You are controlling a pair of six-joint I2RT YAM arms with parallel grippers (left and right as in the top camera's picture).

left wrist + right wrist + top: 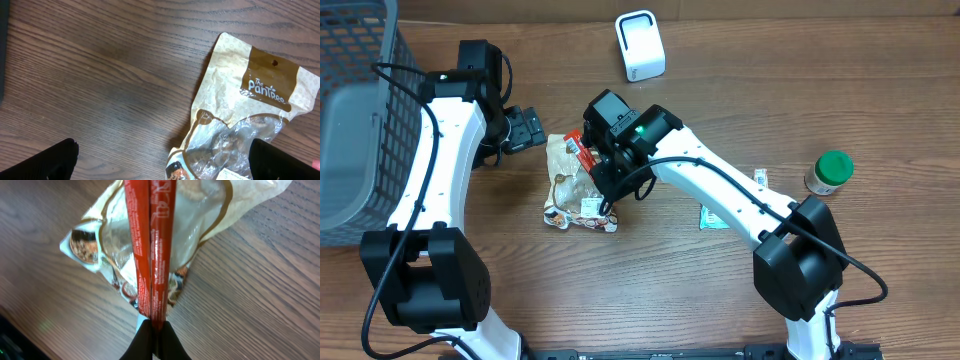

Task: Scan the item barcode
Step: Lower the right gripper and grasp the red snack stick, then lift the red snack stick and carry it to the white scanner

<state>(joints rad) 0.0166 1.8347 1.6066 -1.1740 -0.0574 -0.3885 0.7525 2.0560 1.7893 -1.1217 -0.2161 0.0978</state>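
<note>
Red stick pkt (150,245) is pinched at one end by the R pincer (155,332), fingertips pressed together on it w/ no gap showing. Pkt sits over a clear-window snack bag (575,190) that lies flat mid-table on the wood table (720,100); can't tell if pkt touches the bag.

R arm runs from its base at the near-right edge diagonally up-left, wrist tipped down over the bag. L arm goes up the left side beside the grey basket (360,110). Its L pincer (528,128) points down, fingers spread wide w/ only table and the bag's top corner between them, just left of the bag.

White scanner (640,46) stands near the far edge, well apart from the pkt, bare wood between them. Green-lidded jar (830,172) is near the right edge. Two small sachets (712,215) lie beside the R forearm. More bare wood lies left of and in front of the bag.
</note>
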